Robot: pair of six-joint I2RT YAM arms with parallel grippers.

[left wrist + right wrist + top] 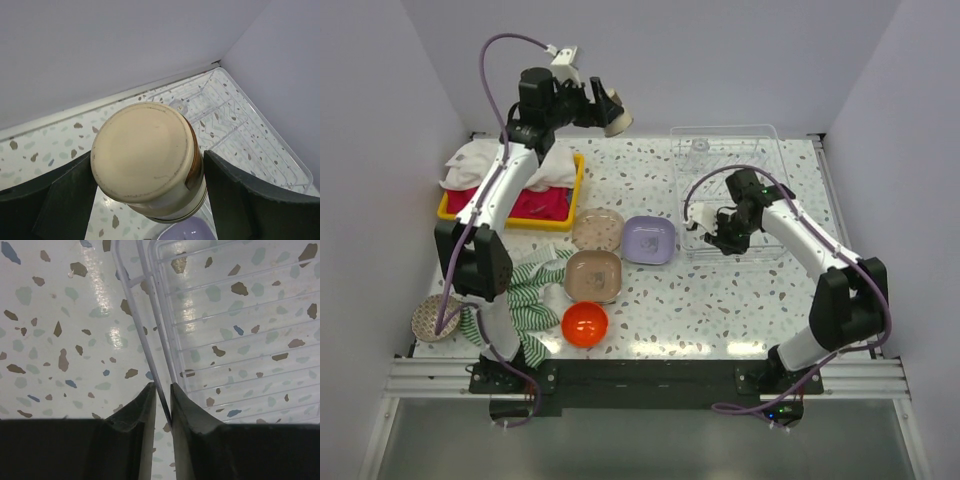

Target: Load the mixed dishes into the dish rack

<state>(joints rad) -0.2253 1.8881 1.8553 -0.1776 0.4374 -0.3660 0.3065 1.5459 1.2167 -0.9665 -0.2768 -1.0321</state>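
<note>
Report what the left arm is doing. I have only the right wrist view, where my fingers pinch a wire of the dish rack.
Observer: The left gripper is shut on a beige cup, with the cup's base toward the wrist camera.
Operator: Give me its position.
Observer: In the top view it is held up off the table, toward the back and to the left of the dish rack.
Operator: Name what lies nearest my gripper.
Observer: A lilac square plate sits on the table just left of the rack, beside the right gripper.
</note>
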